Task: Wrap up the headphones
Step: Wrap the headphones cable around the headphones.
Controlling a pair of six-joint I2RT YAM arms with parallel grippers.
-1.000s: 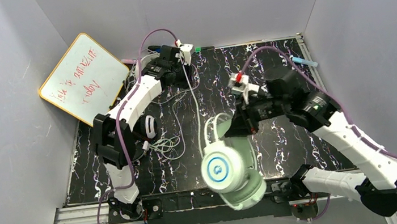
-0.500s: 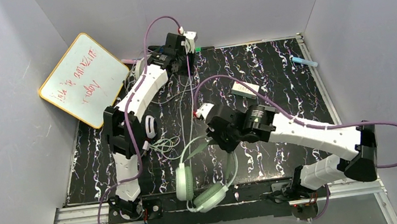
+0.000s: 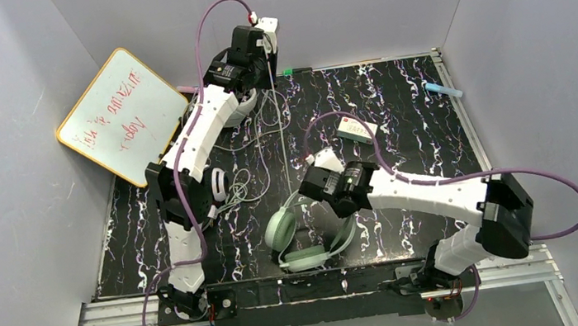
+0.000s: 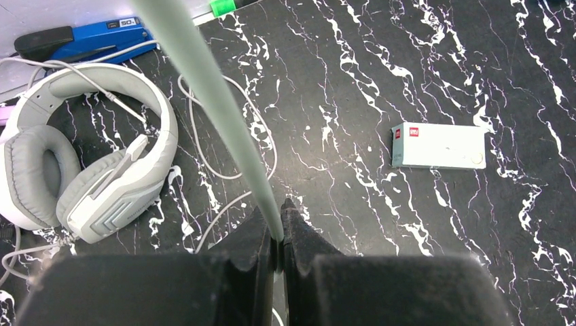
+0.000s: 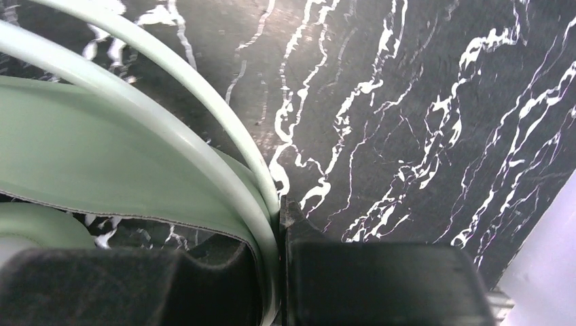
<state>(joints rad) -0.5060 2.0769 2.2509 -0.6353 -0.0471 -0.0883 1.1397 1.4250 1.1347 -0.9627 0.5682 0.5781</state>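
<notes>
Top external: mint-green headset (image 3: pixel 281 230), wrapping judged barely begun.
My left tool (image 4: pixel 280 221) pinches its pale cable (image 4: pixel 204 81) taut; my right tool (image 5: pixel 280 210) clamps the headband (image 5: pixel 102 156); nothing coiled.

I list on my feed pale grey walls (image 3: pixel 350 6) on three sides, a white-veined black marble-pattern tabletop (image 3: pixel 418 89), a red-scribbled whiteboard (image 3: pixel 121 113) leaning at the left wall, and an aluminium rail (image 3: pixel 121 316) along the near edge.

Table (image 3: pixel 426 154) layout, three headsets.
Near headset (image 3: pixel 281 230) is sitting near-centre, its cable (image 4: pixel 204 102) running rearward; second headset (image 3: pixel 219 185) is lying to its left; third headset (image 4: pixel 102 183) far-left; box (image 3: pixel 356 128) to its rear right; whiteboard (image 3: pixel 122 117) leaning beyond the left edge.
</notes>
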